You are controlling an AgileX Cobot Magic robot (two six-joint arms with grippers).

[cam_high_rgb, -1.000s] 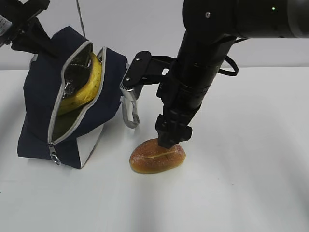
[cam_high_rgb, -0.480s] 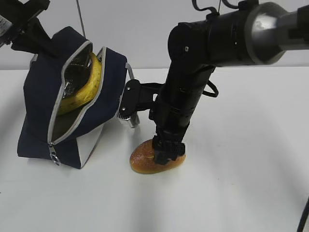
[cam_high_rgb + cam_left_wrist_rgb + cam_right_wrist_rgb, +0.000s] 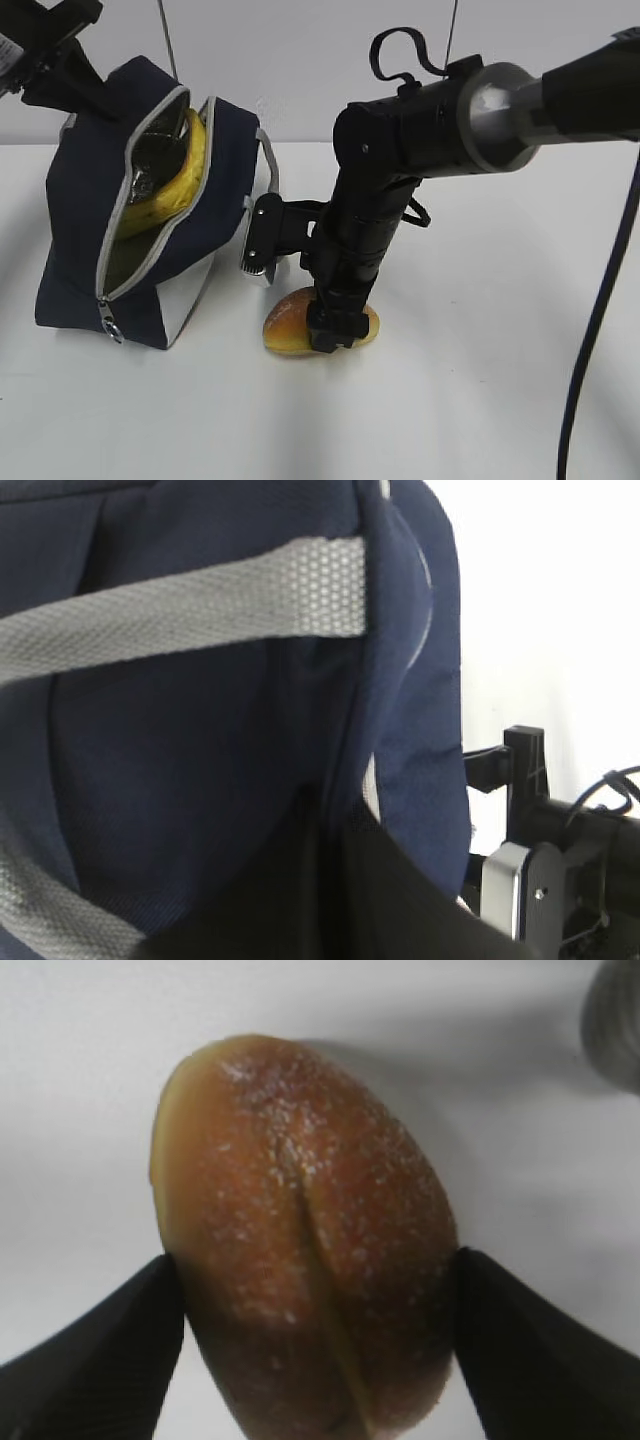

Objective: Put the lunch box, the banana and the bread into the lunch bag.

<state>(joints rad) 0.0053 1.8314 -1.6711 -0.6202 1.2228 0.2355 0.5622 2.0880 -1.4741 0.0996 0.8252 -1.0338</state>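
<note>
Golden-brown bread (image 3: 305, 1250) on table, long axis w/ slit running between right end effector (image 3: 310, 1345) fingers open on either side of it

The right arm (image 3: 385, 190) was mostly black, built from round, chunky parts joined together. One big round joint near the upper right of the exterior view was shiny silver-grey. A thin black cable made a loop above the arm, and another long black cable hung down the right edge of the frame. A small black box with a silver-grey face (image 3: 256, 245) and little screws stuck out from the arm's side. The right gripper (image 3: 310, 1360) had two dark, pointed, wedge-shaped fingers. The left arm (image 3: 45, 50) in the upper left corner was black too, with a small white label.
</note>
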